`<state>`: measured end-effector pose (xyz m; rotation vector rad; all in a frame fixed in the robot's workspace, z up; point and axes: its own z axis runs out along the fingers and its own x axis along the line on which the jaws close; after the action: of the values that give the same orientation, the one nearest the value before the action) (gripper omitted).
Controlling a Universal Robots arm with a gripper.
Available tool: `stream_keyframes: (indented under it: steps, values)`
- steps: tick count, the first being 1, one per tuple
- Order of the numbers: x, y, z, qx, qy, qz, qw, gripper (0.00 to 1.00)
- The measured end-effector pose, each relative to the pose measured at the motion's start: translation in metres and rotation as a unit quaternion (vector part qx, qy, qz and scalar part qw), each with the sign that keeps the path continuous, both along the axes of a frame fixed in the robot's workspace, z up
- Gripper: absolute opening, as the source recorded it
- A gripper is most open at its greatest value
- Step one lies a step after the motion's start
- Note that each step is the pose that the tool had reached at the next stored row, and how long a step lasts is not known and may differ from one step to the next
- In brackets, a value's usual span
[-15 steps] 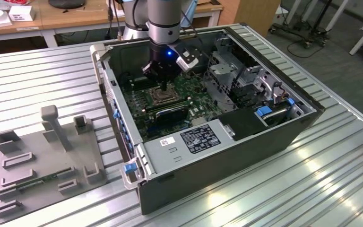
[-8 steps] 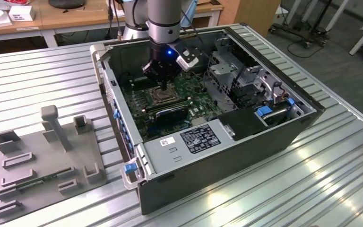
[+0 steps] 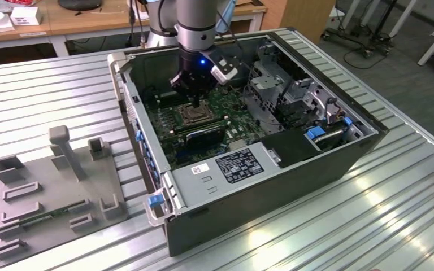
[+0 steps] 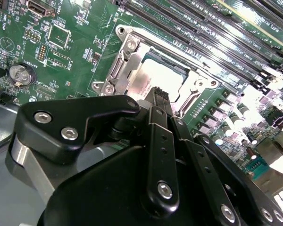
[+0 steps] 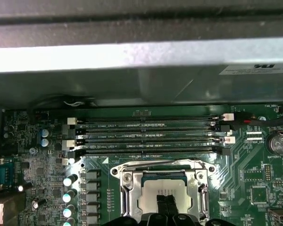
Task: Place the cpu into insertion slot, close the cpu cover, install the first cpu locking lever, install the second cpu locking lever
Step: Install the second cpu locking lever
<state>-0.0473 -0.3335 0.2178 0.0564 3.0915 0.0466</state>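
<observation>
The cpu [image 4: 145, 77] lies flat in the insertion slot [image 3: 195, 116] on the green motherboard, its silver-grey top showing through the cut-out of the cpu cover [image 4: 131, 46]. In both wrist views the cover lies down over the socket, its frame [image 5: 129, 188] around the chip [image 5: 153, 188]. My gripper [image 4: 159, 93] reaches down into the open computer case [image 3: 277, 186] with its black fingers pressed together, shut, tips on or just above the middle of the chip. Those tips [image 5: 166, 201] hold nothing.
Long black memory slots [image 5: 146, 136] run beside the socket. Close around it stand capacitors [image 5: 68, 181], a coin battery [image 4: 21, 74] and the case's walls. A grey fixture plate [image 3: 51, 192] with blocks lies on the ribbed table at the exterior view's left.
</observation>
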Motion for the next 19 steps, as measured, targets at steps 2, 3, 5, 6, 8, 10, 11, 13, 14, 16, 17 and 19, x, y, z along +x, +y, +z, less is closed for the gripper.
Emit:
stream_keyframes:
  steps: [2,3,5,6,8,10,11,13,14,16,17,19]
  values:
    - [0.0,0.0,0.0026,0.0001,-0.0001,0.0,1.0,0.11]
    - [0.0,0.0001,0.0039,0.0002,-0.0001,0.0,1.0,0.11]
    - [0.0,0.0001,0.0063,0.0002,-0.0001,0.0,1.0,0.11]
    - [0.0,0.0001,0.0074,0.0001,-0.0001,0.0,1.0,0.11]
    - [0.0,0.0001,0.0091,0.0002,-0.0001,0.0,1.0,0.11]
    - [0.0001,0.0001,0.0093,0.0003,-0.0002,0.0,1.0,0.11]
    - [0.0001,0.0001,0.0093,0.0003,-0.0002,0.0,1.0,0.11]
    - [0.0,0.0001,0.01,0.0002,-0.0001,0.0,1.0,0.11]
    - [0.0,0.0001,0.0101,0.0002,-0.0001,0.0,1.0,0.11]
    - [0.0,0.0,0.0105,0.0,0.0,0.0,1.0,0.11]
    - [0.0,0.0001,0.0106,0.0001,-0.0001,0.0,1.0,0.11]
    - [0.0,0.0001,0.0109,0.0002,-0.0001,0.0,1.0,0.11]
